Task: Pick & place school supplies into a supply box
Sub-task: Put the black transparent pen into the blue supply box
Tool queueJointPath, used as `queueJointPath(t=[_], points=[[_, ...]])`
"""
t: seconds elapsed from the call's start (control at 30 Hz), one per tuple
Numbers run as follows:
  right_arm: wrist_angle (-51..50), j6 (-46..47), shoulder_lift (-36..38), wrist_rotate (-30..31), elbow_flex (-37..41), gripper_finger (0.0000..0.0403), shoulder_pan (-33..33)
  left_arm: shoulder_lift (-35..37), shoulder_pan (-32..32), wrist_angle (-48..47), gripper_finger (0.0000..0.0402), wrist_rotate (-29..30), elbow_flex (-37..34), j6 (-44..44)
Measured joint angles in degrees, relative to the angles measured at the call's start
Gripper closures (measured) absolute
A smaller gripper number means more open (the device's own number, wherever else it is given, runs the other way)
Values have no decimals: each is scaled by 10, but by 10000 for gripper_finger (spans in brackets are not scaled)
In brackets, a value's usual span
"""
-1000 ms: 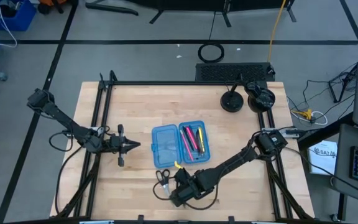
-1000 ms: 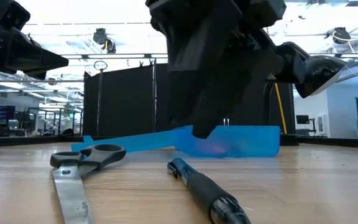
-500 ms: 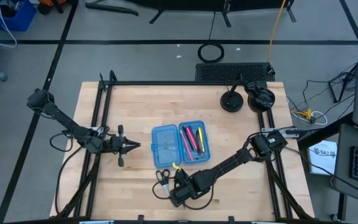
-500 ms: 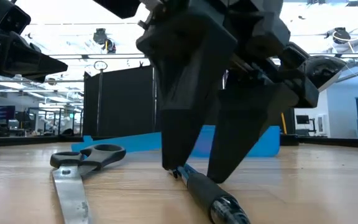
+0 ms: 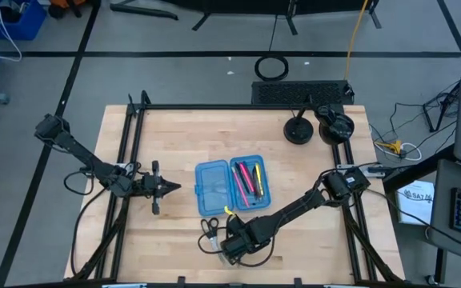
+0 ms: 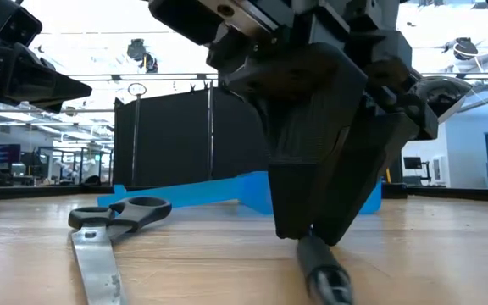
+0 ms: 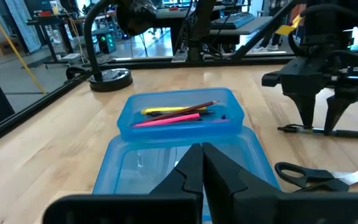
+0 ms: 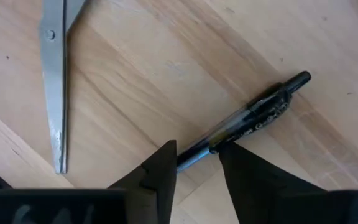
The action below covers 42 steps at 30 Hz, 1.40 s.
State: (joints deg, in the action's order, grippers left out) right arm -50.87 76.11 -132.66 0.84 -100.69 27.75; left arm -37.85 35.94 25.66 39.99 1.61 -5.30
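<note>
The open translucent blue supply box (image 5: 232,184) lies mid-table, with pink, yellow and dark pens (image 7: 176,115) in its right half. Black-handled scissors (image 5: 209,228) lie flat near the table's near edge. Beside them a dark pen (image 8: 260,109) lies on the wood. My right gripper (image 8: 197,158) is open, pointing down, with one finger on each side of the pen's thin end. My left gripper (image 5: 174,186) is shut and hovers left of the box, holding nothing. My right gripper stands astride the pen's thin end (image 8: 194,154) from above, fingers across it, and the pen lies flat on the table. One finger (image 8: 241,165) is very close to the barrel. I cannot tell whether it touches.
Two black round stands (image 5: 298,130) (image 5: 334,126) sit at the far right corner, with a black mat (image 5: 301,92) beyond the far edge. Black frame rails run along both table sides. The scissors' blades (image 8: 53,81) lie close beside my right gripper.
My right gripper has come down from above the box's near side onto the pen and shifted a little to the right. In the low view its fingers, spread wide half a second ago, now stand closer together around the pen. The left arm has kept still.
</note>
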Motion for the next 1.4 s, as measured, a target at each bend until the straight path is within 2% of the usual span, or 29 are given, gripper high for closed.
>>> queueJointPath(t=[0.13,0.23,0.63,0.83,0.93,1.03,1.13,1.4], points=[[8,-8,3,-25,24,288,-1,0,0,-1,374,0,0,0],[7,-50,3,-21,29,293,3,0,0,-1,370,0,0,0],[-35,-194,4,-9,29,311,3,0,0,-1,398,0,0,-6],[-55,-219,4,-3,29,312,14,0,0,-2,377,0,0,-12],[-56,-198,4,4,29,312,24,0,0,-2,370,0,0,-18],[-41,-137,4,21,30,313,35,0,0,-2,371,0,0,-27],[-34,-75,4,58,32,313,44,0,0,-2,377,0,0,-27],[-38,1,3,88,32,298,55,0,0,-2,398,0,0,-28]])
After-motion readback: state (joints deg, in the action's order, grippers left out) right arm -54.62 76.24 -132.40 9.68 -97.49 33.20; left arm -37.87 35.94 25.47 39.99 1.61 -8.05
